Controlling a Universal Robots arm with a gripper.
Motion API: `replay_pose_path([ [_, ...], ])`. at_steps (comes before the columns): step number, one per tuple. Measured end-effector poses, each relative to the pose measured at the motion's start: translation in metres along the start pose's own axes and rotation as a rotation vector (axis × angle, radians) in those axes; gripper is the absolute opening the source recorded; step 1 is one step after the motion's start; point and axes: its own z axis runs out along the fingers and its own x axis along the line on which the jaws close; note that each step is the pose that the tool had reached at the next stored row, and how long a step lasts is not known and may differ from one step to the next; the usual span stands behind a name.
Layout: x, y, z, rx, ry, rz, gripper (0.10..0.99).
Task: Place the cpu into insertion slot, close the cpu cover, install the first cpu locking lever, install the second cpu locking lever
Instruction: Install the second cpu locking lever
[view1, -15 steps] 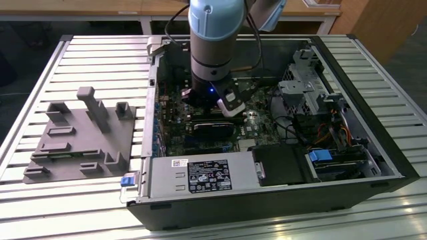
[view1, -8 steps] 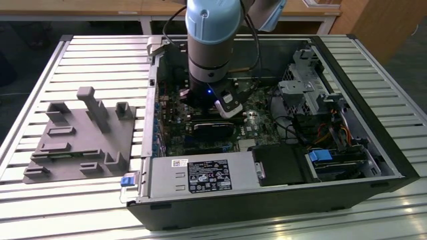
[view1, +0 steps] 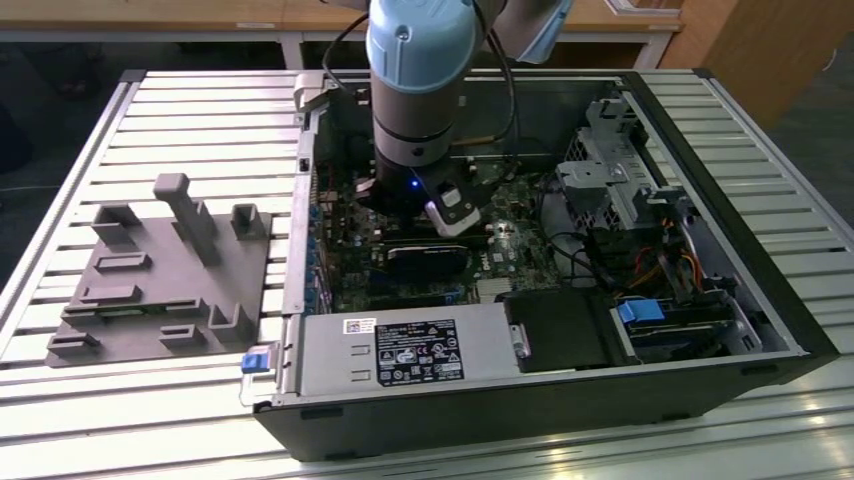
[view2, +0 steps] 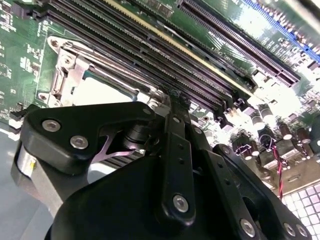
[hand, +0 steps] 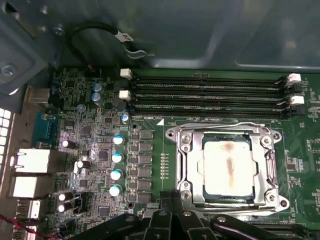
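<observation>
The cpu (hand: 227, 167), pale silvery with a brown smear, lies flat in the insertion slot (hand: 173, 134) on the green board. The silvery cpu cover (hand: 192, 165) is down around it, framing its top. A thin wire lever (hand: 240, 125) lies along the socket side that faces the memory slots. In the second wrist view the cpu (view2: 95, 92) and cover (view2: 65, 75) show behind the black linkage. My gripper (hand: 172, 200) (view2: 172, 102) hangs right at the socket's edge, fingers pressed together, with nothing visible between them. In the exterior view the gripper (view1: 424, 222) reaches down into the open case.
Long black memory slots (hand: 210, 95) run beside the socket. Capacitors (hand: 116, 157) and rear ports (hand: 30, 172) sit further along the board. A black block (view1: 427, 262), power supply (view1: 400, 350) and drive cage (view1: 627, 170) crowd the case. A grey fixture (view1: 160, 270) lies on the slatted table.
</observation>
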Motion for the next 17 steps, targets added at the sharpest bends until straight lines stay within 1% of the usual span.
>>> replay_pose_path([
  [4,0.0005,0.0006,-0.0021,-0.006,-0.0002,0.000,0.118],
  [6,0.0006,0.0013,-0.0052,-0.008,-0.0004,0.000,0.118],
  [9,0.0005,0.0026,-0.0105,-0.008,-0.0001,0.000,0.118],
  [17,0.0004,0.0053,-0.0216,-0.011,-0.0002,0.000,0.118],
])
